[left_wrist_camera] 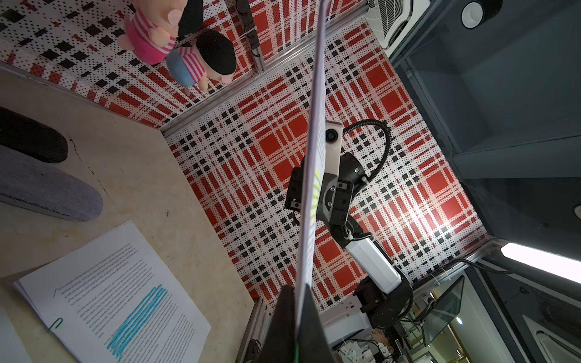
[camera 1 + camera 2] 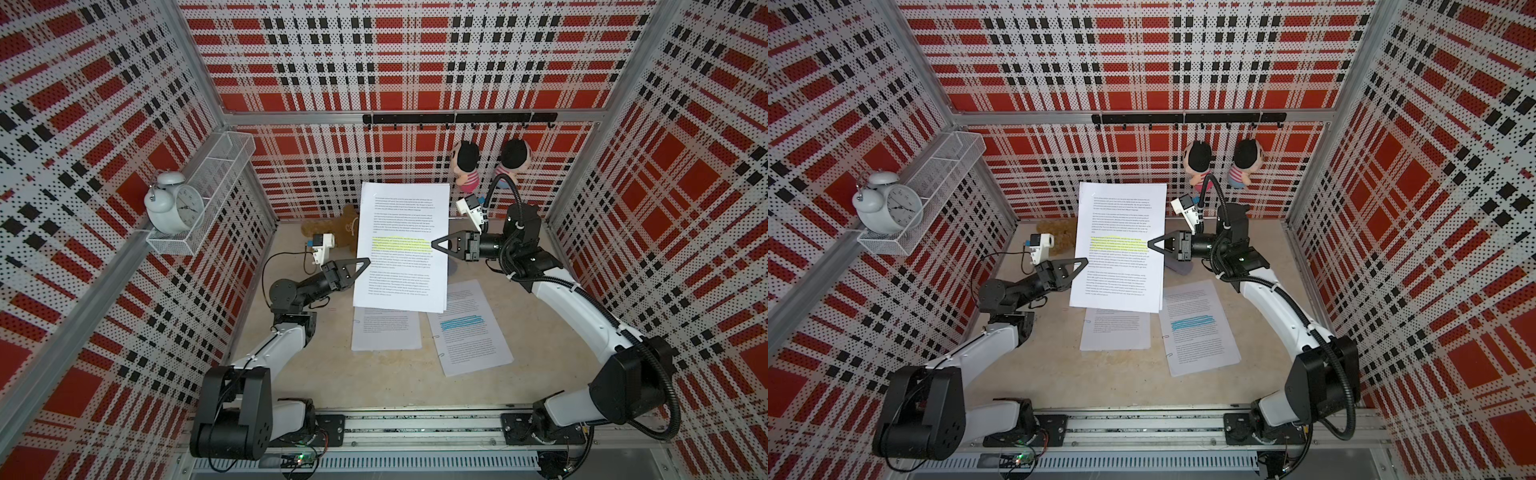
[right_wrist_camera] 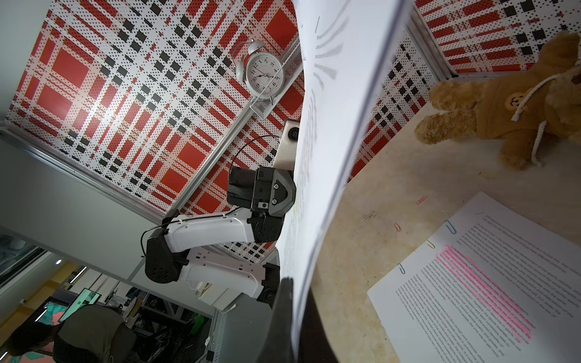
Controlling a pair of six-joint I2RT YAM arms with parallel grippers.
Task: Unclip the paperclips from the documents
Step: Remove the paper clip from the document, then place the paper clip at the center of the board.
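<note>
White paper: the yellow-band document (image 2: 401,249) (image 2: 1119,249) is up off the beige table (image 2: 311,374), mid-scene, printed face toward the top camera in both top views.

- The left gripper (image 2: 367,260) (image 2: 1086,260) is closed on the sheet's left edge. Its wrist view shows the paper edge-on, pinched between dark fingers (image 1: 281,320).
- The right gripper (image 2: 433,242) (image 2: 1149,242) is closed on the right edge, level with the yellow band. Its wrist view shows the same pinch (image 3: 292,301).
- The pink-band document (image 2: 386,332) (image 3: 490,283) lies flat on the table, just nearer than the lifted one. Its far part is hidden under that sheet in both top views.
- Three clipped paperclips (image 3: 451,227) sit along its left edge: two blue and one yellow.
- The blue-band document (image 2: 469,332) (image 1: 119,298) lies flat just right of the pink one, turned slightly.
- A green paperclip (image 1: 56,324) sits on its left edge. Top views show small clips there (image 2: 1169,354), colour unclear.
- Two loose pink paperclips (image 3: 421,200) lie on bare table between the teddy bear (image 3: 503,110) (image 2: 336,230) and the pink-band document.
- The alarm clock (image 2: 174,208) sits on a wire shelf on the left wall.
</note>
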